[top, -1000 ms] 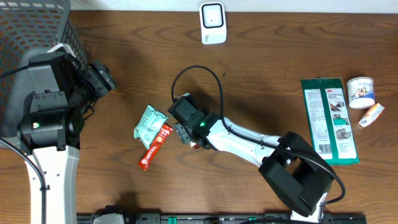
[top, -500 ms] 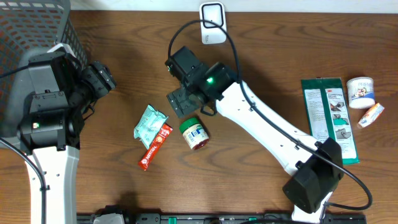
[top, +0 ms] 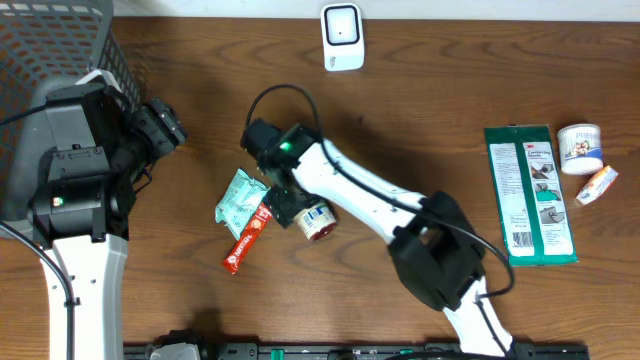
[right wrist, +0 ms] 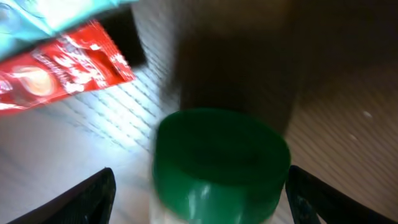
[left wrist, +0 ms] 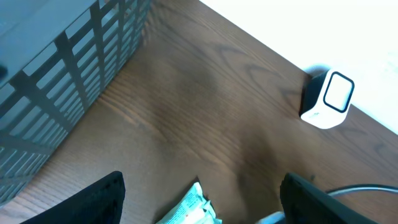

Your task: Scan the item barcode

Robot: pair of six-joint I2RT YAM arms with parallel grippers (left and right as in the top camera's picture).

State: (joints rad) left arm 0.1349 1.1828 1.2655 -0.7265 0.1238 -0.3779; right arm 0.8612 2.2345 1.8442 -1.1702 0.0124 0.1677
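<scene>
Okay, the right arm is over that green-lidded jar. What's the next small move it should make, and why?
Probably lower the right end effector slightly and close on the green-lidded jar. In the wrist view its fingers stand open either side of the lid, gripping nothing yet, and the red packet lies clear of them.

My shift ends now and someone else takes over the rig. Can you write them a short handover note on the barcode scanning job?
Left gripper: open, empty, beside the basket.
Right gripper: open, down over the green-lidded jar, a finger on either side of its lid, not closed.
Scanner stands at the table's far edge. A red packet and a teal packet lie beside the jar.
Done: jar approached.
Left: grip it, lift, show its barcode to the scanner.
</scene>
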